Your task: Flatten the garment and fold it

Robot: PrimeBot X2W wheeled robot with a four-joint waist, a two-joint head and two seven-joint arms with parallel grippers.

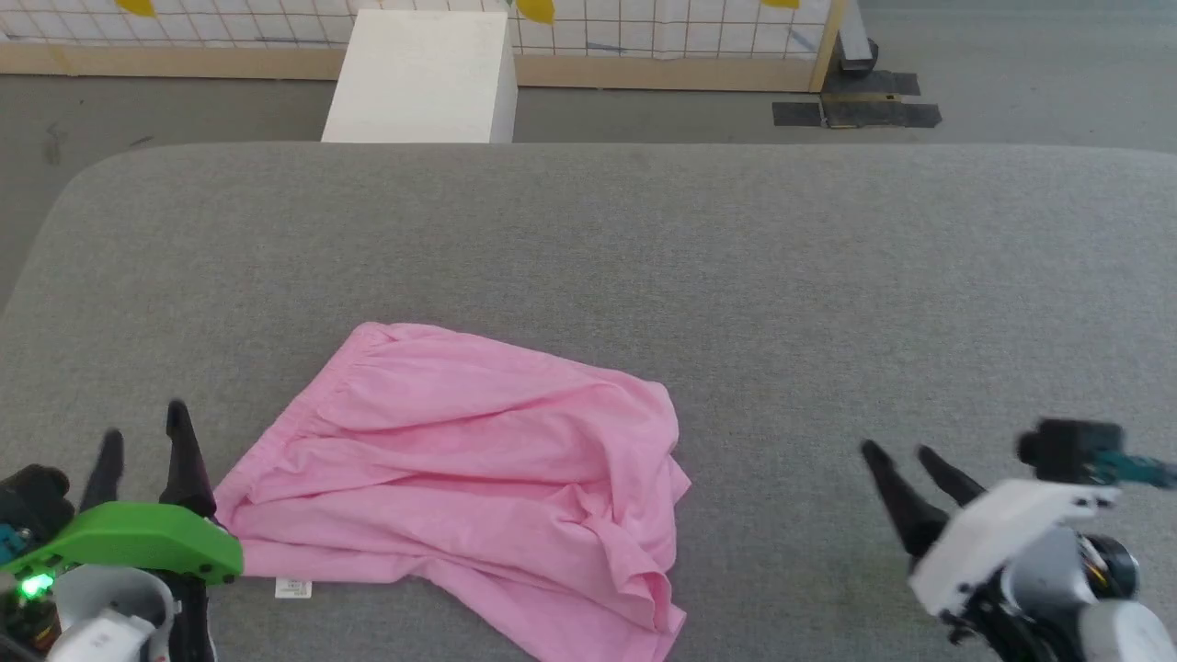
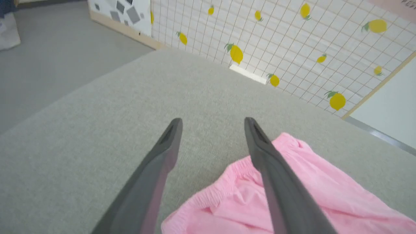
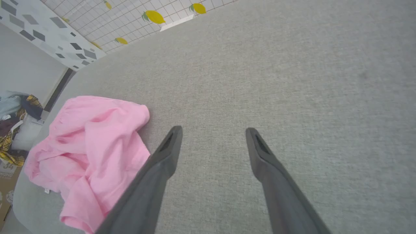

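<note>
The pink shorts [image 1: 460,478] lie on a big grey soft top [image 1: 736,276]. They are near the edge closest to the robot and a bit to its left. They are not flat. The cloth is full of folds and bumps, and the right side is all bunched up. The stretchy waistband [image 1: 290,423] runs along the left side of the shorts. A small white label [image 1: 293,587] pokes out from under the near edge.

The left claw [image 1: 144,421] is just beside the waistband end of the shorts. Its two dark fingers are spread apart and nothing is between them. In the left wrist view, one finger [image 2: 273,169] shows in front of the pink waistband and the other is over bare grey cloth. It is not clear if that finger touches the shorts.

The right claw [image 1: 894,448] is well apart from the shorts, out on the right over bare grey. Its fingers are spread wide too, and it holds nothing. In the right wrist view the shorts lie off to the left of the fingers.

Behind the grey top stands a white box [image 1: 418,78]. There is also a wall [image 2: 292,48] of little squares with yellow lemons on it. A pile of other clothes [image 3: 13,120] sits at the left edge of the right wrist view.
</note>
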